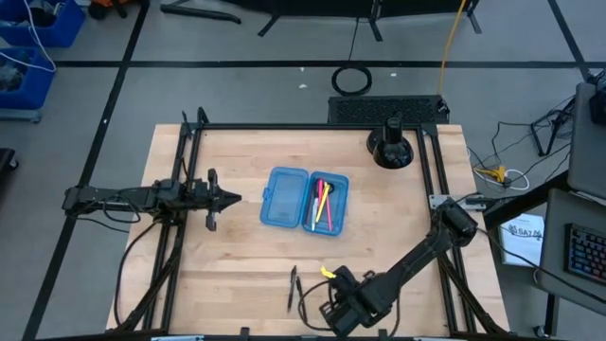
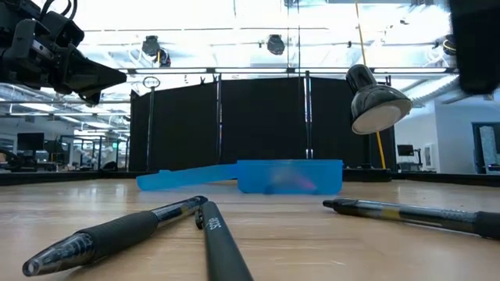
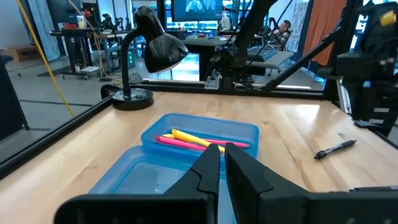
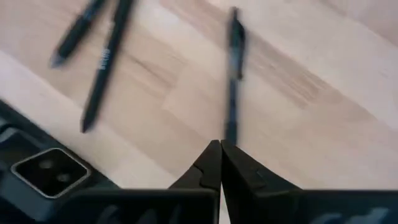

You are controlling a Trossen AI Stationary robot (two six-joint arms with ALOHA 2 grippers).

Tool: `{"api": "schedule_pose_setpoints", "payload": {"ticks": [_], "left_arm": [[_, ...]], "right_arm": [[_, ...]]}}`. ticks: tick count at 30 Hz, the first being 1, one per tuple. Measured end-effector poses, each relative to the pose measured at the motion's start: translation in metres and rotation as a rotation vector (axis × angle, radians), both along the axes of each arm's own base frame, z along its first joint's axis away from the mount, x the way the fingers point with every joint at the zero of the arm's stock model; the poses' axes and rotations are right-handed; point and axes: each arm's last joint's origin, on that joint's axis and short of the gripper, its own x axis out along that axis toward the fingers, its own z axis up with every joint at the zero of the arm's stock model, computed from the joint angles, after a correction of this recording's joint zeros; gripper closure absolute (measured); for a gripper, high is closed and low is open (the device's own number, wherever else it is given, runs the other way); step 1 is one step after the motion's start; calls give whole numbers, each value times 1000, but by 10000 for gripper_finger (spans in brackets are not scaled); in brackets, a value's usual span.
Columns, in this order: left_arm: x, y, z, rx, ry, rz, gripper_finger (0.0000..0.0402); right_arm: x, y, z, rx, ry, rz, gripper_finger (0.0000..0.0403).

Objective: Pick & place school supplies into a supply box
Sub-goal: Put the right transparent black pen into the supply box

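Supply box (image 1: 304, 199) lay open at the worktop's (image 1: 237, 275) centre, pink and yellow pens (image 1: 322, 204) in its right half. Three black pens (image 4: 99, 56) lay loose on the wood near the front edge. Right gripper (image 4: 219, 149) was low over the front edge, fingers clenched on nothing, tips by one pen's (image 4: 233, 74) end. Left gripper (image 1: 230, 199) hung left of the box, fingers nearly together, empty. Black lamp (image 1: 391, 147) stood at the far right corner.

table (image 1: 237, 275): wood | on it: blue case (image 1: 305, 199); lamp (image 1: 391, 147); seemingly three pens (image 1: 293, 287)
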Motion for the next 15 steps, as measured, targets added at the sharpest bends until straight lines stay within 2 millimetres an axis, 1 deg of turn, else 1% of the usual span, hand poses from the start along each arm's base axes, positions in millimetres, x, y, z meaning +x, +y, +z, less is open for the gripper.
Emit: {"api": "schedule_pose_setpoints", "payload": {"ticks": [4, 7, 10, 15], "left_arm": [[0, 0, 0, -18, 1, 1, 371], [0, 0, -1, -18, 5, 0, 371], [0, 0, -1, -2, 11, 0, 371], [0, 0, -2, 15, 25, -1, 371]], "right_arm": [[7, -4, -16, 21, -53, 41, 401], [13, -6, -23, 59, -90, 85, 380], [17, -8, -24, 95, -95, 105, 335], [14, -18, -31, 90, -10, 88, 247]]}}
